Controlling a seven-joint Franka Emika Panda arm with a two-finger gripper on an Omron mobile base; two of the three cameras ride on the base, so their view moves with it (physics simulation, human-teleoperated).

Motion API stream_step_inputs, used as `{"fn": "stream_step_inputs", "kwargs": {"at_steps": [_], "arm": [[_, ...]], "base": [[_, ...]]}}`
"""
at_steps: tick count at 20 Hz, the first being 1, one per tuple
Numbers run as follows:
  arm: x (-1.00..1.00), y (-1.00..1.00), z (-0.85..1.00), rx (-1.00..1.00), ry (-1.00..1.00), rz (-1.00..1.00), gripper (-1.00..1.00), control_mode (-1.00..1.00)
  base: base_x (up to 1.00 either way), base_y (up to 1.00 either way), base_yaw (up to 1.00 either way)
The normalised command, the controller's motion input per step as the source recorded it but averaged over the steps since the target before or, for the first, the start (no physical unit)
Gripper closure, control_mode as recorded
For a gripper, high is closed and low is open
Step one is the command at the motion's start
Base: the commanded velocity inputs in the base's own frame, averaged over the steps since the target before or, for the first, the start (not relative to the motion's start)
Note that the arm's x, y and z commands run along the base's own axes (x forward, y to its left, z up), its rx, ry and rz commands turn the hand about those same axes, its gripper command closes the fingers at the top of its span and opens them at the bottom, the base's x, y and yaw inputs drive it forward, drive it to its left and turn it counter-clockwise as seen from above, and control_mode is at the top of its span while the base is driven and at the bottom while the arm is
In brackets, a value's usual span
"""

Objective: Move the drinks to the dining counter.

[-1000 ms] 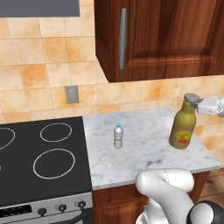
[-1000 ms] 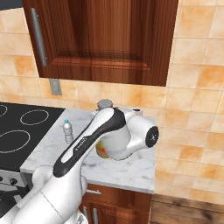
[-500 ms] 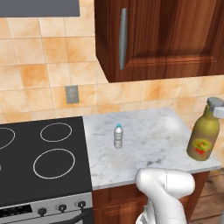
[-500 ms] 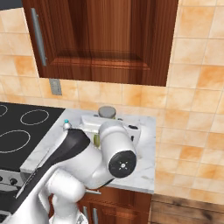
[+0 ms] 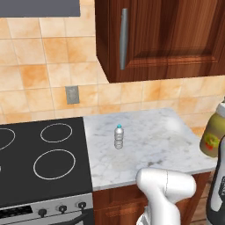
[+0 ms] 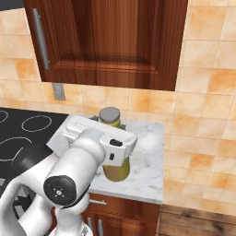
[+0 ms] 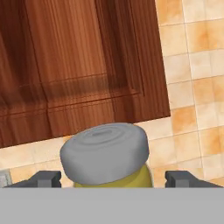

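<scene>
Short of the right edge of the marble worktop [image 5: 145, 140], the amber bottle [image 6: 115, 161] hangs clamped in the wide-spread gripper [image 7: 111, 177]. Carrying looks barely begun; the small water bottle [image 5: 118, 136] stands untouched beside the stove [image 5: 41, 162], awaiting its turn.

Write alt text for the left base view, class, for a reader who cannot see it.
A small water bottle stands upright on the marble worktop beside a black stove. The amber bottle hangs at the picture's right edge.
</scene>
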Motion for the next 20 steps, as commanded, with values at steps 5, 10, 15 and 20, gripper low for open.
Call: {"fn": "stream_step_inputs", "kwargs": {"at_steps": [5,10,15,20], "arm": [[-0.50,0.00,0.34,-0.06,0.00,-0.37,1.00,-1.00],[-0.14,0.00,0.06,0.00,0.00,-0.07,1.00,1.00],[0.00,0.00,0.00,0.00,0.00,0.00,1.00,1.00],[0.00,0.00,0.00,0.00,0.00,0.00,1.00,1.00]], "base": [[0.00,0.00,0.00],[-0.70,-0.41,-0.36],[-0.56,-0.48,-0.65],[-0.16,-0.16,-0.83]]}}
